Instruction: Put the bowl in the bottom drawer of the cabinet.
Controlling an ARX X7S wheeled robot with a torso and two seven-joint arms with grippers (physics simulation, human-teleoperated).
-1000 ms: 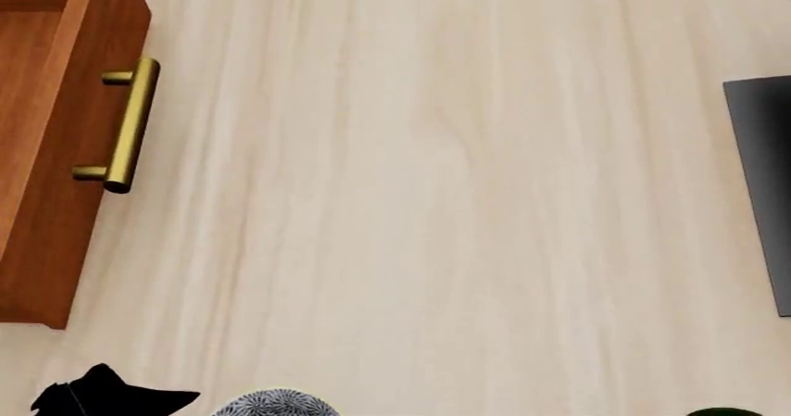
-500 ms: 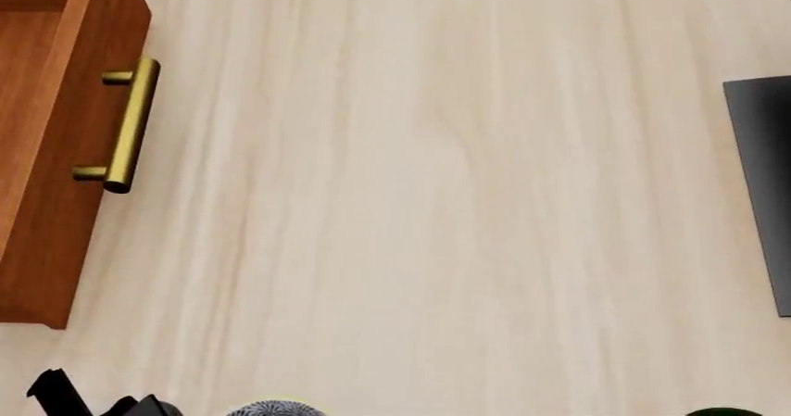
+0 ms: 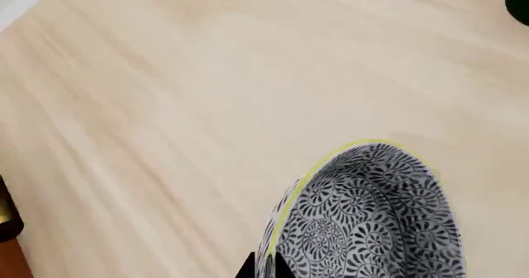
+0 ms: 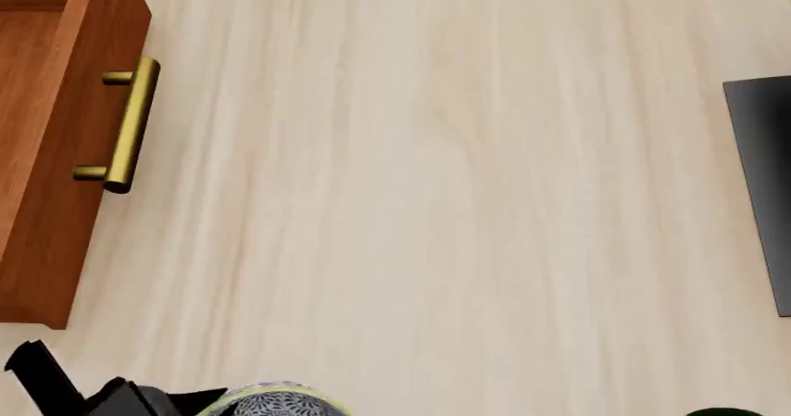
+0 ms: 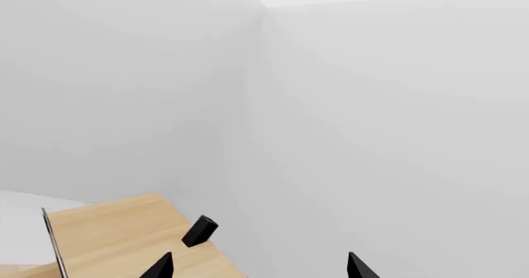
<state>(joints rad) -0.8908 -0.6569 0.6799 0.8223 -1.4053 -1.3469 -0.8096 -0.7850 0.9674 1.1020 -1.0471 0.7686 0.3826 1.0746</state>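
Observation:
The blue-and-white patterned bowl hangs over the pale wood tabletop, and my left gripper is shut on its rim, one fingertip inside and one outside. In the head view only the bowl's top shows at the bottom edge, beside the black body of my left arm. The reddish-brown bottom drawer stands pulled out at the left, with its brass bar handle facing the tabletop. The rest of the cabinet is out of view. My right gripper is open, with nothing between its fingers, facing white walls.
A black slab lies at the head view's right edge, and a sliver of something green sits at the bottom right. The right wrist view shows a pale wood rack top with a small black block.
My left arm's black shape has shifted left along the head view's bottom edge. The bowl dipped almost out of sight, then came back up a little.

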